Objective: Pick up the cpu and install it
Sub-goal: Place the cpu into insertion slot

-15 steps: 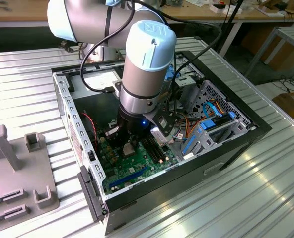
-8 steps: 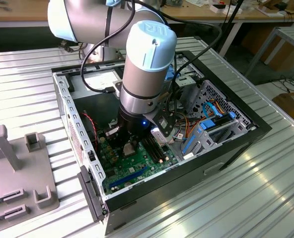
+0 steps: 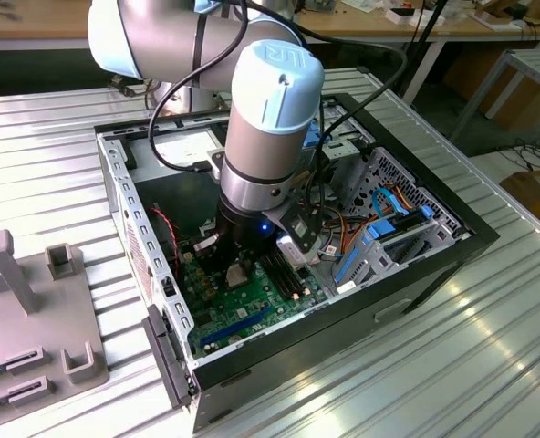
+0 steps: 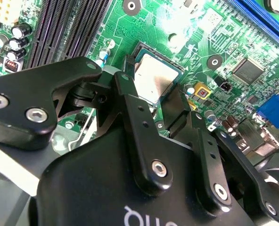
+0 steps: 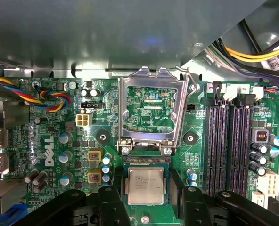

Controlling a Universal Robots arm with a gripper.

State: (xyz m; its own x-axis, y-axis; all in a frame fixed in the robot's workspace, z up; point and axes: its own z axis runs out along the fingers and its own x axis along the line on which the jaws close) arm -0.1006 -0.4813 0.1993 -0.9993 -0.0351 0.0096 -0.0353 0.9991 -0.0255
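Note:
The cpu (image 5: 145, 186), a square chip with a silver lid, lies level over the motherboard's socket (image 5: 147, 161), just below the raised retention frame (image 5: 149, 113). My gripper (image 5: 146, 190) stands straight above it, and a black finger (image 5: 112, 200) presses against each side of the chip. The second wrist view shows the cpu (image 4: 154, 77) clamped between the fingers (image 4: 126, 92) of the gripper (image 4: 151, 92). From the exterior view the arm reaches down into the open computer case (image 3: 115, 182), with the gripper (image 3: 236, 265) low over the green motherboard (image 3: 252, 306) and the cpu (image 3: 236, 272) at its tip.
Black memory slots (image 5: 229, 141) run beside the socket. Coloured cable bundles (image 5: 50, 99) and capacitors (image 5: 64, 157) crowd the board. Drive bays with blue cables (image 3: 389, 228) fill the case on the exterior view's right. A grey fixture (image 3: 33, 310) stands on the ribbed table.

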